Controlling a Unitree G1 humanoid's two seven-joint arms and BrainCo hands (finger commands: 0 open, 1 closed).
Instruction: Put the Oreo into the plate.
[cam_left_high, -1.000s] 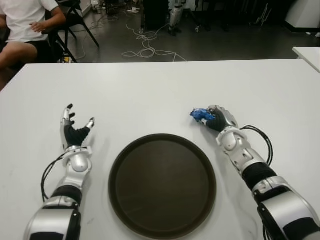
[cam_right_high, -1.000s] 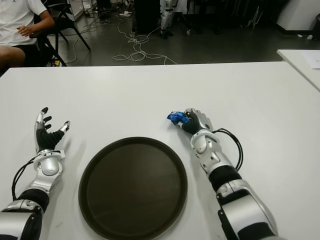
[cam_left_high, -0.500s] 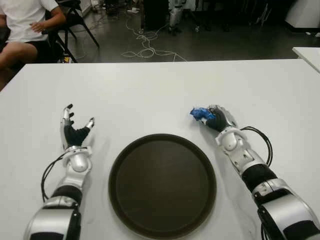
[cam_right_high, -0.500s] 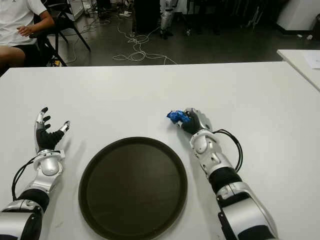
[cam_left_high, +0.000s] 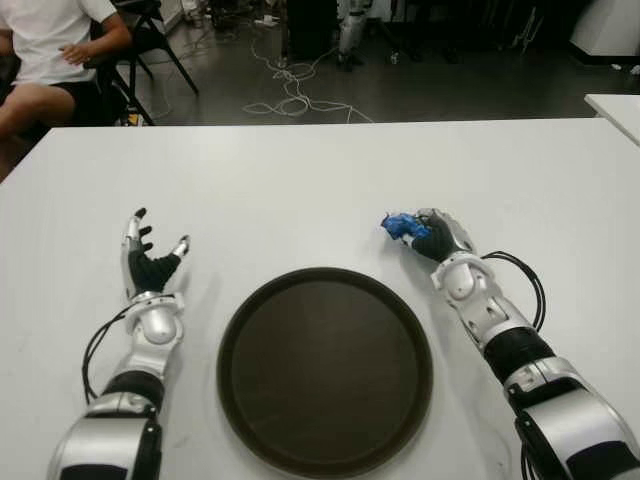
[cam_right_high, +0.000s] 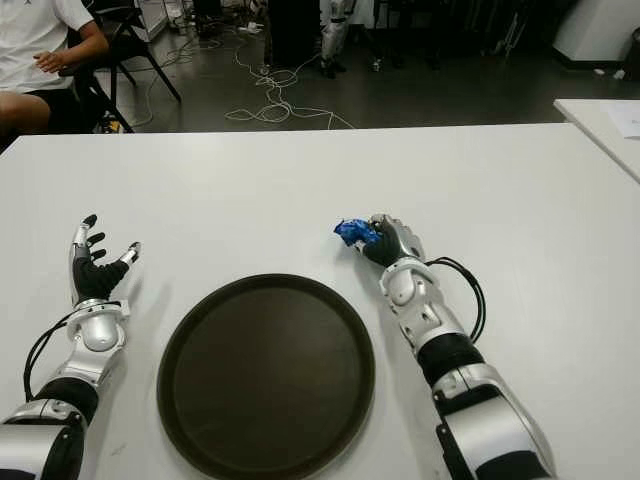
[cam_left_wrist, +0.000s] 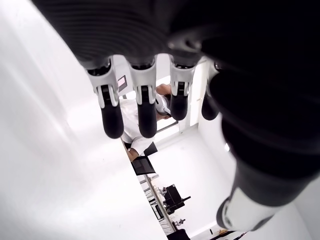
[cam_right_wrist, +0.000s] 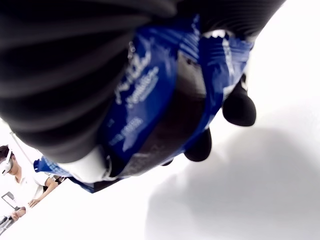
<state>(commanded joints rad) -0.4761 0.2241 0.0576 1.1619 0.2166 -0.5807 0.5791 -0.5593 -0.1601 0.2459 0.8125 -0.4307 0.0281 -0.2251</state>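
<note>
Looking down from the head camera, we see our right hand (cam_left_high: 437, 236) clenched around a small blue foil-wrapped Oreo packet (cam_left_high: 400, 227), held just past the far right edge of the round dark brown plate (cam_left_high: 325, 370), at about one o'clock from the plate's centre. The packet juts out from the fingers toward the left, crumpled and glossy. In the right wrist view the wrapper (cam_right_wrist: 165, 95) shows bright blue with white lettering too small for us to read, creased along its length, with a dark band across the middle. Black fingertips (cam_right_wrist: 239, 107) curl under it, pinning it against the palm; whether the packet touches the white tabletop (cam_left_high: 300, 190) we cannot tell.

Our left hand (cam_left_high: 146, 262) shows at about ten o'clock from the plate, well apart from its rim, palm turned inward with fingers released and spread, holding nothing. The left wrist view shows those fingers (cam_left_wrist: 111, 112) straight and apart.

At the far left, beyond the table, a person in a white shirt (cam_left_high: 45, 40) sits on a chair.
</note>
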